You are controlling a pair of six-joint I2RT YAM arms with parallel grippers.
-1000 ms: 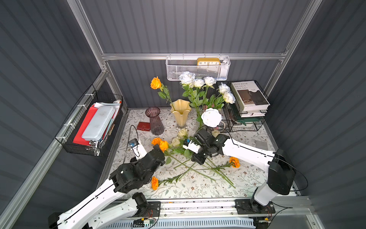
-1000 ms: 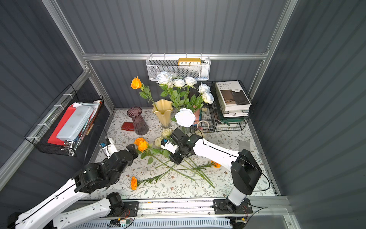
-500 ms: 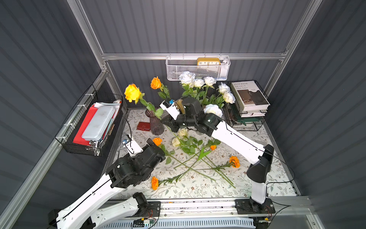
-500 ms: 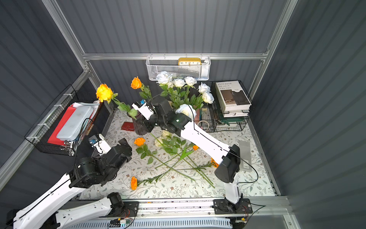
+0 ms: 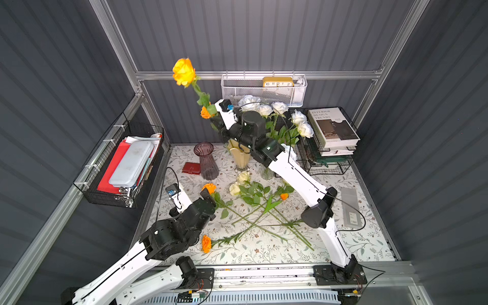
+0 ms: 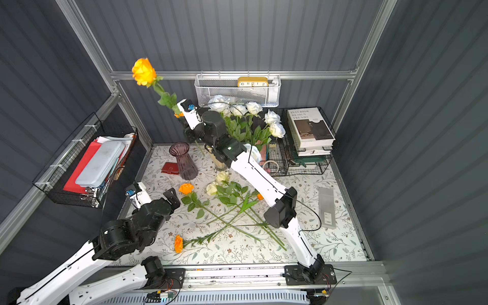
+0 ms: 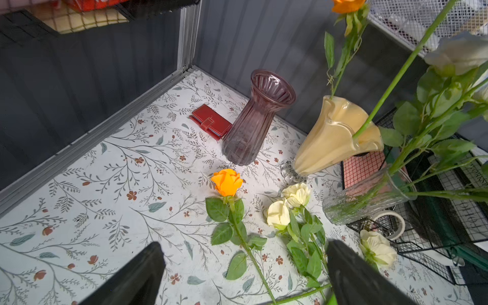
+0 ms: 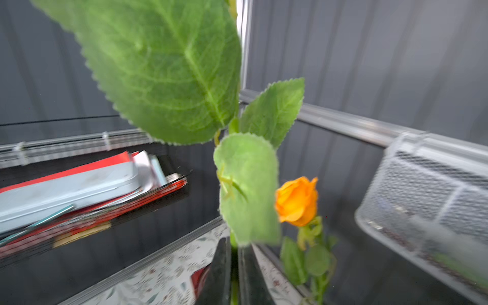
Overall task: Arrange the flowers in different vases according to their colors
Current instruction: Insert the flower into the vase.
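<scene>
1. The right gripper is clamped on the green stem of a long-stemmed orange-yellow rose. It grips just beneath the leaves and holds the flower high near the back wall.
2. The stem's long axis runs steeply. In both top views the bloom is uppermost and tilts toward the left back corner, while the foot points down at the cream-yellow vase with the wavy flared rim.
3. That vase stands almost straight below the gripper. In the left wrist view the foot of the stem seems to reach into its mouth, though the arm hides this in the top views. A smaller orange rose stands in the same vase, just beside the held stem. I judge the coming move to be a descent along the stem's own line.
4. The left gripper has its jaws wide apart and empty, and it hovers well above the table. An orange rose lying on the cloth is just ahead of it, its bloom toward the ribbed smoky-purple glass vase and its stem running back between the fingers. This arm is the nearer one to that flower.
</scene>
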